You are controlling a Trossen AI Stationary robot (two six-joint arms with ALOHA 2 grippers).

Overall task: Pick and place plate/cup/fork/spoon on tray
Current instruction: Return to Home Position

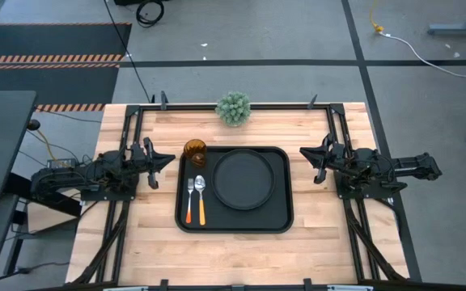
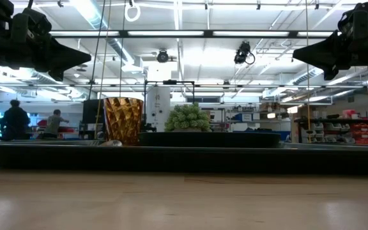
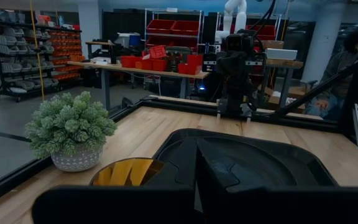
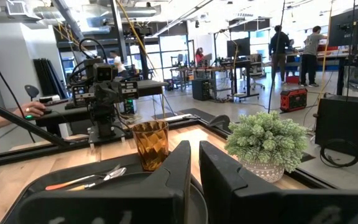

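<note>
The black tray (image 1: 233, 229) lies at the table's middle. The round black plate (image 1: 243, 179) rests flat on its right half. The amber cup (image 1: 195, 152) stands upright in the tray's far left corner. The fork (image 1: 190, 202) and the spoon (image 1: 201, 198) lie side by side on the tray's left part, handles toward the near edge. My left gripper (image 1: 170, 159) hovers shut and empty left of the tray, above the table (image 2: 75, 59). My right gripper (image 1: 302, 152) hovers shut and empty right of the tray (image 2: 302, 56).
A green spiky plant (image 1: 233, 108) in a white pot stands at the table's far edge, behind the tray. Bare wood lies near the front edge and on both sides of the tray. People stand in the room beyond the table.
</note>
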